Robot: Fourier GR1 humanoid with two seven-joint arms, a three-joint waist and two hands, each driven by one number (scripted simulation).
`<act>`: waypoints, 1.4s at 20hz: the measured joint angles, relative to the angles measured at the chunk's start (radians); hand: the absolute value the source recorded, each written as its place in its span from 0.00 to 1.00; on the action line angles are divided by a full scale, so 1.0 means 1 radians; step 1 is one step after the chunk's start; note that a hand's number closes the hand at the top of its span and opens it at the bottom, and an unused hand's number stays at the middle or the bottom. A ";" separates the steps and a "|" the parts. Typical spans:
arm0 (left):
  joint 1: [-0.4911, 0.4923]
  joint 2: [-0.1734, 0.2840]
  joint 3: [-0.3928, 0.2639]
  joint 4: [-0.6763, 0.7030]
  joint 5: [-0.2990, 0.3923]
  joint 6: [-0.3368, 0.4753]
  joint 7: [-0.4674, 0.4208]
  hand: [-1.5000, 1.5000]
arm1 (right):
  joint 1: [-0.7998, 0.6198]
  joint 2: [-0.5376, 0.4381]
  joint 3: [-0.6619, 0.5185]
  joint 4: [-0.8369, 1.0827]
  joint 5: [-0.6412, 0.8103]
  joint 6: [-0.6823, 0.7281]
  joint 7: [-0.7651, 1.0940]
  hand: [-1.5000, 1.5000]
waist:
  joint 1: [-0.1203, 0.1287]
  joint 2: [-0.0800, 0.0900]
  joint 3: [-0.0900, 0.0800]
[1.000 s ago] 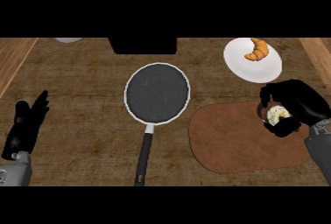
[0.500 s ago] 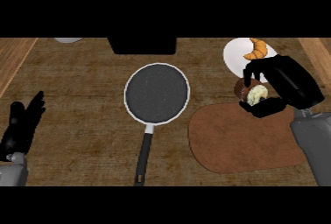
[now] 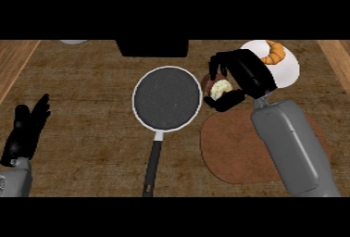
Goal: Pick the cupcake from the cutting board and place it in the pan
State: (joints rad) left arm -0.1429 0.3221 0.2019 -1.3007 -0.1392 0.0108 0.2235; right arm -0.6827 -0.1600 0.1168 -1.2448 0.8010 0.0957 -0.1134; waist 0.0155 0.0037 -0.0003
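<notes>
Brown wooden bench [image 3: 89,125] carries a round dark speckled pan [image 3: 167,97]. Right hand [image 3: 239,78] curls round the pale-topped cupcake [image 3: 219,89], apparently lifted clear, just right of the pan's rim.

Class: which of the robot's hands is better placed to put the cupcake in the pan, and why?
The right hand: it is curled round the cupcake, just beside the pan. The left hand rests open at the far left edge.
</notes>
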 measured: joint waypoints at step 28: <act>-0.122 -0.039 -0.069 0.014 -0.034 -0.024 0.026 0.50 | -0.352 0.160 0.146 0.901 -0.411 -0.314 -0.102 0.00 | 0.140 0.039 0.002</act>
State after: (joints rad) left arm -0.2647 0.2836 0.1330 -1.2871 -0.1734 -0.0137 0.2500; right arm -1.0344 -0.0001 0.2625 -0.3442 0.3898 -0.2178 -0.2156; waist 0.1554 0.0427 0.0017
